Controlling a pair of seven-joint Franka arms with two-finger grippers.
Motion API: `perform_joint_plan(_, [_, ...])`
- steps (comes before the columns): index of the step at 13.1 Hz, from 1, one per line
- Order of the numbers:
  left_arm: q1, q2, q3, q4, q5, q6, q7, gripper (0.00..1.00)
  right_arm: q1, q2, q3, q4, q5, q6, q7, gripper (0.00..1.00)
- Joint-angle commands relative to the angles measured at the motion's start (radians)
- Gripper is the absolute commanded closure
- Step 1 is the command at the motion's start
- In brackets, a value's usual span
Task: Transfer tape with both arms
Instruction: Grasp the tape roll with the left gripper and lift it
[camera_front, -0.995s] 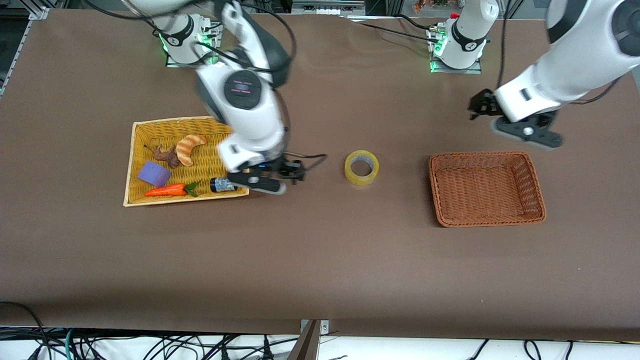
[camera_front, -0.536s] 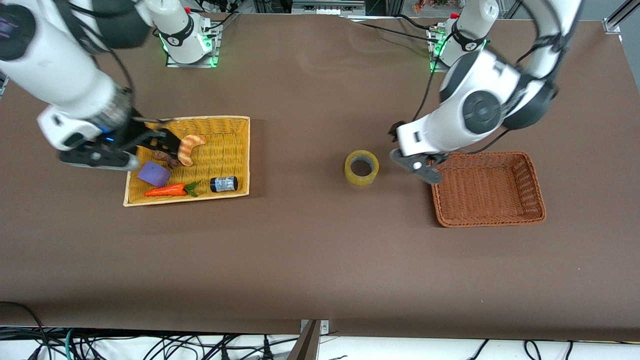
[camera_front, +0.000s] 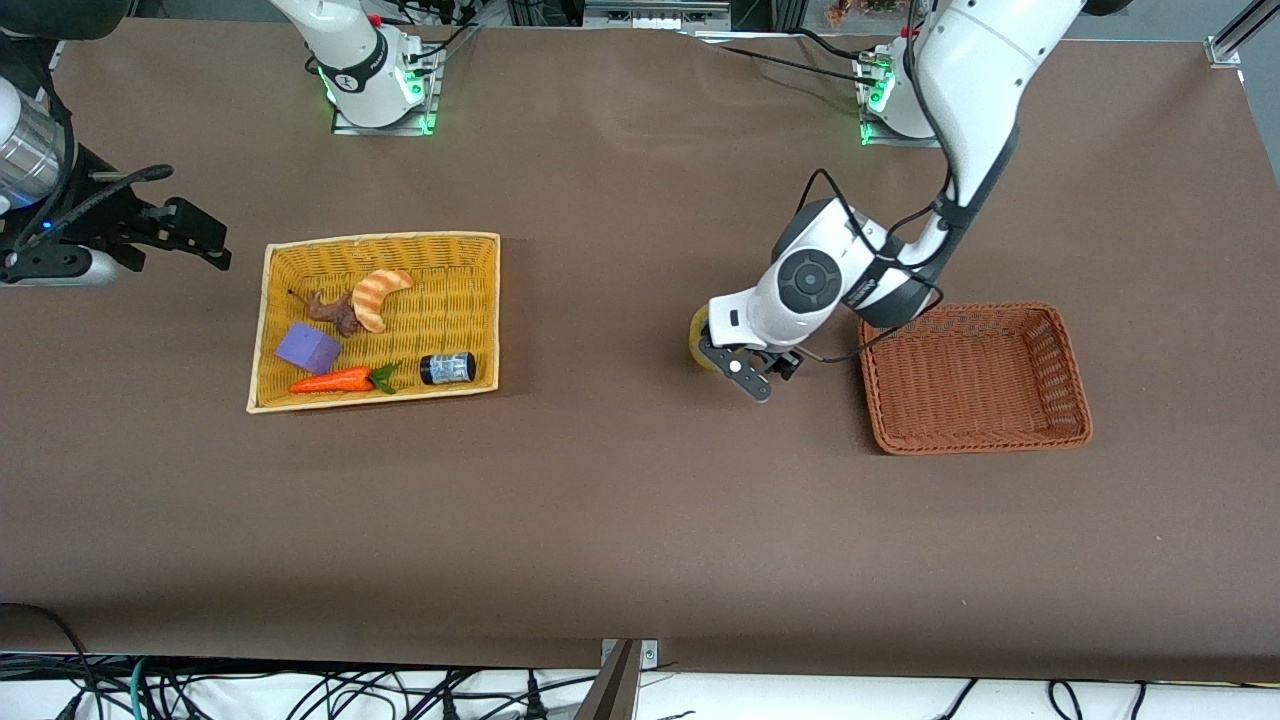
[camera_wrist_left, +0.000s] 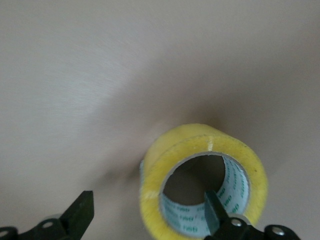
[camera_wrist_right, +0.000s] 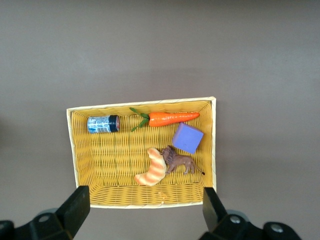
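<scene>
The tape (camera_front: 697, 341), a pale yellow ring, lies on the brown table between the two baskets and is mostly hidden under the left hand. My left gripper (camera_front: 742, 363) is down at it. In the left wrist view the tape (camera_wrist_left: 200, 142) fills the lower middle. My left gripper (camera_wrist_left: 148, 216) is open: one finger (camera_wrist_left: 214, 210) is inside the hole and the other (camera_wrist_left: 82, 212) is outside the wall. My right gripper (camera_front: 205, 240) is open and empty over the table at the right arm's end, beside the yellow basket (camera_front: 380, 241). It is also open in its own view (camera_wrist_right: 144, 210).
The yellow basket (camera_wrist_right: 145, 201) holds a croissant (camera_front: 378, 295), a toy lion (camera_front: 330, 310), a purple block (camera_front: 307, 347), a carrot (camera_front: 330, 381) and a small jar (camera_front: 447, 368). A brown wicker basket (camera_front: 970, 436) stands beside the tape, toward the left arm's end.
My left gripper has moved from the brown basket's edge down over the tape. My right gripper has drawn back from the yellow basket toward the table's end.
</scene>
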Motion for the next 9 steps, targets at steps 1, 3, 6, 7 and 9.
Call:
perform_joint_plan(1, [-0.003,0.0,0.004,-0.059,0.078,0.056,-0.016,0.3,-0.016,-0.046,0.007,-0.066,0.019,0.033,-0.02,0.0])
perform_joint_plan(3, [0.003,0.002,0.002,-0.053,0.152,0.054,0.001,1.0,-0.016,-0.055,0.01,-0.085,0.018,0.041,-0.019,0.0])
perform_joint_plan(6, [0.01,-0.01,0.001,-0.05,0.16,0.041,0.046,1.0,-0.018,-0.061,0.012,-0.086,0.015,0.036,-0.022,0.0])
perform_joint_plan(7, [0.01,-0.015,0.001,-0.047,0.16,0.038,0.052,1.0,-0.018,-0.061,0.013,-0.083,0.013,0.036,-0.016,0.0])
perform_joint_plan(9, [0.01,-0.047,-0.001,-0.032,0.16,-0.017,0.052,1.0,-0.018,-0.062,0.021,-0.074,0.013,0.039,-0.008,0.0])
